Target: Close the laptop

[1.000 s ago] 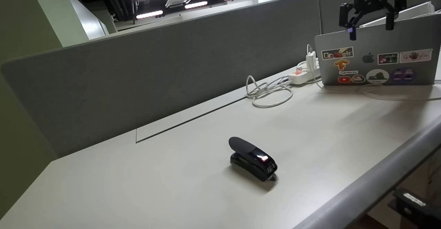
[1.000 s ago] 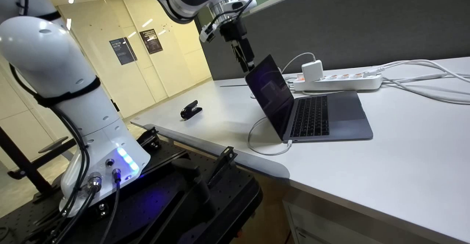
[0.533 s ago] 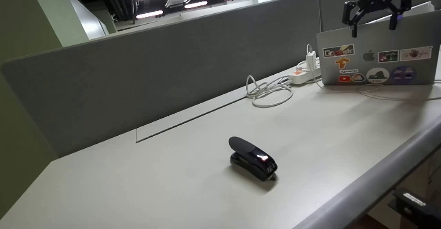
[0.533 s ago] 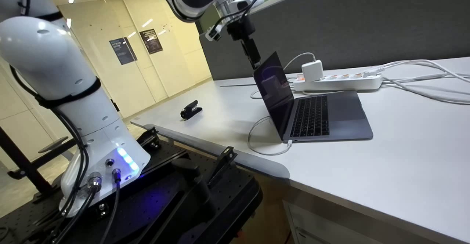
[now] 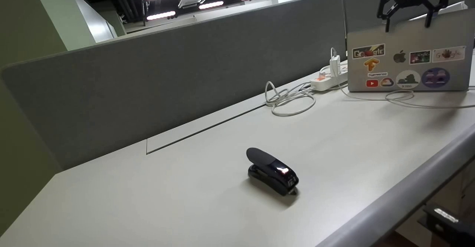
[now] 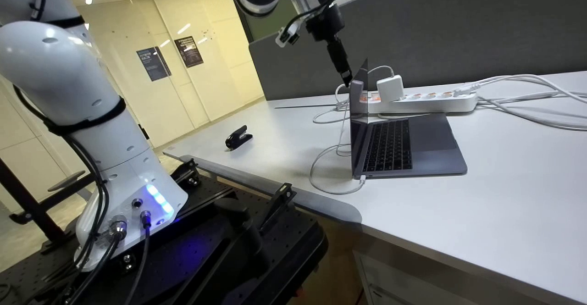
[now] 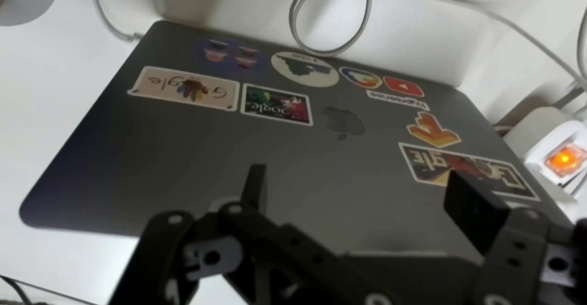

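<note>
The silver-grey laptop (image 6: pixel 433 135) is open on the desk, with its keyboard showing. Its lid (image 6: pixel 358 117) stands about upright, nearly edge-on in this exterior view. The lid's outer face with colourful stickers shows in an exterior view (image 5: pixel 415 44) and fills much of the wrist view (image 7: pixel 293 153). My gripper (image 5: pixel 407 28) is open, its fingers spread apart with nothing between them. In both exterior views the gripper (image 6: pixel 347 83) is at the lid's outer face near the top edge. The fingertips look to be against the lid; exact contact is hard to tell.
A black stapler (image 5: pixel 272 171) lies on the desk (image 5: pixel 185 187). A white power strip (image 6: pixel 422 103) with a charger (image 6: pixel 390 88) stands beside the laptop, by the grey partition (image 6: pixel 458 30). A white cable (image 6: pixel 316 183) is plugged into the laptop's side near the hinge.
The lid has swung from leaning back to about upright. My gripper has moved along with it, toward the keyboard side, and stays open. The laptop's base has barely moved.
</note>
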Robot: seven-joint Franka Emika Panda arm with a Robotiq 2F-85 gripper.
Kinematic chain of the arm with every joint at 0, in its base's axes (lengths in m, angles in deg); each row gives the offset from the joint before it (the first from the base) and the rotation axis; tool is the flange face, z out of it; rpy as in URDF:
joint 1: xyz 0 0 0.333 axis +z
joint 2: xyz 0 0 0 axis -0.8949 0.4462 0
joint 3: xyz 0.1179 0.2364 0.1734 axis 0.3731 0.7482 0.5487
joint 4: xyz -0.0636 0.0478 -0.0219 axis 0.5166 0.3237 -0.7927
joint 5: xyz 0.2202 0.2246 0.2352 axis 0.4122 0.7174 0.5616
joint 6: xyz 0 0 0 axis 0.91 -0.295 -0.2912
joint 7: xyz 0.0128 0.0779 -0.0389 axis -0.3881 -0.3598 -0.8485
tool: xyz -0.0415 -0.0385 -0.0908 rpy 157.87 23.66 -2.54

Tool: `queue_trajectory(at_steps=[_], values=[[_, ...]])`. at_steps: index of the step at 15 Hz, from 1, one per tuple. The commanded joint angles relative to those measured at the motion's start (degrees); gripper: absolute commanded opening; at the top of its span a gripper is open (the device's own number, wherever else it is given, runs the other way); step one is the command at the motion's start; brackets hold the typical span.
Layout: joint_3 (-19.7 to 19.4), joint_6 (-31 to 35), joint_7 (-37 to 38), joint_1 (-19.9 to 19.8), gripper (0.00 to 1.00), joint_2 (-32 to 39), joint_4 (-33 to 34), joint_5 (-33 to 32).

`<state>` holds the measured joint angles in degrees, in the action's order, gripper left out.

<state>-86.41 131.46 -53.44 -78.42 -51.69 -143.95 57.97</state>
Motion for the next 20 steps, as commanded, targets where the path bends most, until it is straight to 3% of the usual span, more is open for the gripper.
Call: queue_trajectory(at_steps=[1, 7, 20], values=[[-1.59, -1.22, -2.13, -1.83, 1.00, 5.71, 7.20, 4.48], [-2.31, -2.73, -7.51, -6.57, 1.00, 15.61, 17.22, 9.48], [4.14, -6.88, -17.92, -15.72, 1.00, 33.48, 34.45, 13.98]])
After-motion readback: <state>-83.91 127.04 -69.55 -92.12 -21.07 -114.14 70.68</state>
